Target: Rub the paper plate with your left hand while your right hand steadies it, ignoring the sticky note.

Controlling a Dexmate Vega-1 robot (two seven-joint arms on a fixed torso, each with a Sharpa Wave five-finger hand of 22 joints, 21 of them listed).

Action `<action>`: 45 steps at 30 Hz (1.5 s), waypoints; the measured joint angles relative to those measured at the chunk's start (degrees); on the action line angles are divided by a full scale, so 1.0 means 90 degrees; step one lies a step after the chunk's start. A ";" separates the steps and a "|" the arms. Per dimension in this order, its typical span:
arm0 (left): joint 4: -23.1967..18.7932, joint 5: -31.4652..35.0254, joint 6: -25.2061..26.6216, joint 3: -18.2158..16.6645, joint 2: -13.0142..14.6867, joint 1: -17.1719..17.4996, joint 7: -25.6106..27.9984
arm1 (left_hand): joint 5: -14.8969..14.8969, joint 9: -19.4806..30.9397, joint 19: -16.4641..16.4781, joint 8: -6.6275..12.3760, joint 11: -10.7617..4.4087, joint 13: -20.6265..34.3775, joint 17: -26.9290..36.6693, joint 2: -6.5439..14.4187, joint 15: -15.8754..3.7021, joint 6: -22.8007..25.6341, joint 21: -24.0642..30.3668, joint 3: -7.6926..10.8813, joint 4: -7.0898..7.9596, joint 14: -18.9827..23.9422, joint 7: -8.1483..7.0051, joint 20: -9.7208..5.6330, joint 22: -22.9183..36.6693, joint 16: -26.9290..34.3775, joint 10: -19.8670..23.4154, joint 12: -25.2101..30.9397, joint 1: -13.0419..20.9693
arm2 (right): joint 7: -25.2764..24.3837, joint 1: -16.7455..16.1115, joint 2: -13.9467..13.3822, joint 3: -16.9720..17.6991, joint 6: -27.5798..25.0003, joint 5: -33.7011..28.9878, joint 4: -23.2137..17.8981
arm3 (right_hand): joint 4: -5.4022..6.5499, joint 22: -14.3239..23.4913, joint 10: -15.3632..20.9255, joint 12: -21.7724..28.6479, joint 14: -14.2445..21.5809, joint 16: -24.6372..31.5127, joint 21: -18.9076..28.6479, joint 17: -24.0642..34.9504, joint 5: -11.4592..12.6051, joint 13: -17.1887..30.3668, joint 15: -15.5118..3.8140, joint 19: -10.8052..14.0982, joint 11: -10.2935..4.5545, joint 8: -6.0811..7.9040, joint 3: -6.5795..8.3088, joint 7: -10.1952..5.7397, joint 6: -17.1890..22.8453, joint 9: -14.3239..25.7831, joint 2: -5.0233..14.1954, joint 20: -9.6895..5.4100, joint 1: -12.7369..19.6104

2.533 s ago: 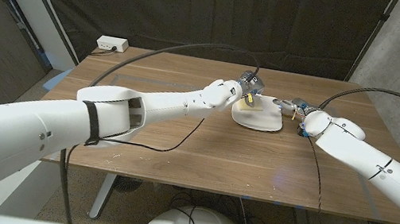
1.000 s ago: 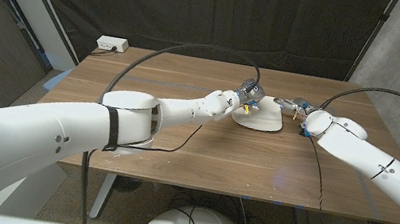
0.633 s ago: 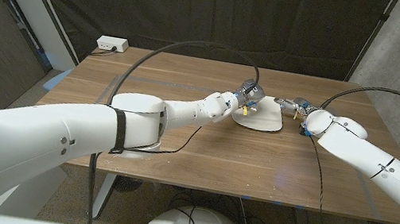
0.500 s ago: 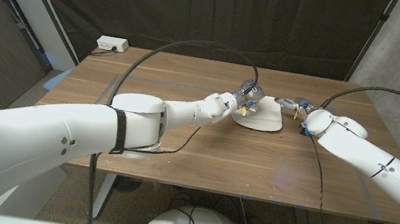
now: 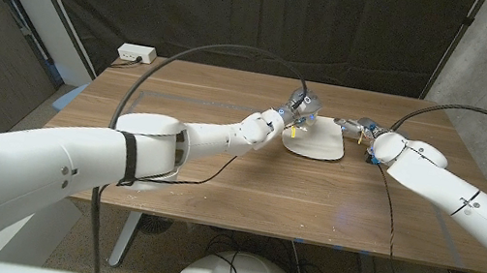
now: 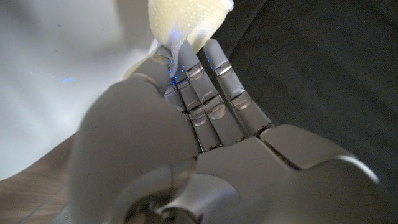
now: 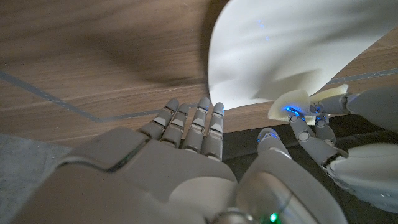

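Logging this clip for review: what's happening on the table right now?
The left hand pinches a pale yellow cloth at the far-left edge of the white paper plate, apparently rubbing it. The right hand sits at the plate's opposite rim, fingertips at its edge in the right wrist view, seemingly steadying it.

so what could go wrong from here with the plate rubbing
The left hand pinches a yellowish cloth at the paper plate edge; from that fingertip pinch the cloth could slip out mid-stroke. The right hand sits at the plate's rim with fingertips barely reaching it, so the light plate might slide or lift when rubbed.
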 measured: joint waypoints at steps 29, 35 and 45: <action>-0.3173 0.0600 0.1850 -0.1616 0.1618 0.1113 -0.0689 | 0.0019 0.0045 -0.0001 -0.0055 -0.0007 0.0170 0.0091 0.0023 0.0035 -0.0067 0.0235 -0.0123 0.0069 0.0032 0.0068 0.0001 -0.0018 -0.0004 0.0005 0.0010 0.0024 | -0.0362 -0.0159 0.0037 0.0159 0.0263 -0.0235 -0.0087 | 0.0115 0.0000 0.0000 0.0000 0.0000 0.0000 0.0000 0.0017 0.0000 0.0000 0.0000 0.0034 0.0000 0.0025 0.0062 0.0000 0.0000 0.0000 0.0120 -0.0034 -0.0115; -0.3421 0.0574 0.2171 -0.1921 0.1790 0.1346 -0.0938 | 0.0018 0.0045 -0.0001 -0.0056 -0.0010 0.0262 0.0091 0.0024 0.0011 -0.0067 0.0280 -0.0123 0.0069 0.0055 0.0068 0.0001 -0.0018 -0.0030 0.0007 0.0000 0.0024 | -0.0604 -0.0375 0.0094 0.0388 0.0535 -0.0228 -0.0076 | 0.0134 0.0000 0.0000 0.0000 0.0000 0.0000 0.0000 0.0016 0.0000 0.0000 0.0000 0.0034 0.0000 0.0024 0.0081 0.0000 0.0000 0.0000 0.0179 -0.0034 -0.0109; -0.3627 0.0481 0.2657 -0.2244 0.1962 0.1559 -0.1492 | 0.0017 0.0044 -0.0001 -0.0068 -0.0016 0.0313 0.0091 0.0023 0.0013 -0.0079 0.0353 -0.0176 0.0069 0.0054 0.0126 0.0001 -0.0048 -0.0104 0.0013 -0.0015 0.0025 | -0.1136 -0.0766 0.0252 0.0769 0.1042 -0.0137 -0.0001 | 0.0122 0.0000 -0.0081 0.0000 -0.0001 0.0000 0.0000 -0.0001 0.0000 0.0000 0.0000 0.0069 0.0035 0.0024 0.0108 0.0010 -0.0059 0.0000 0.0212 -0.0069 -0.0076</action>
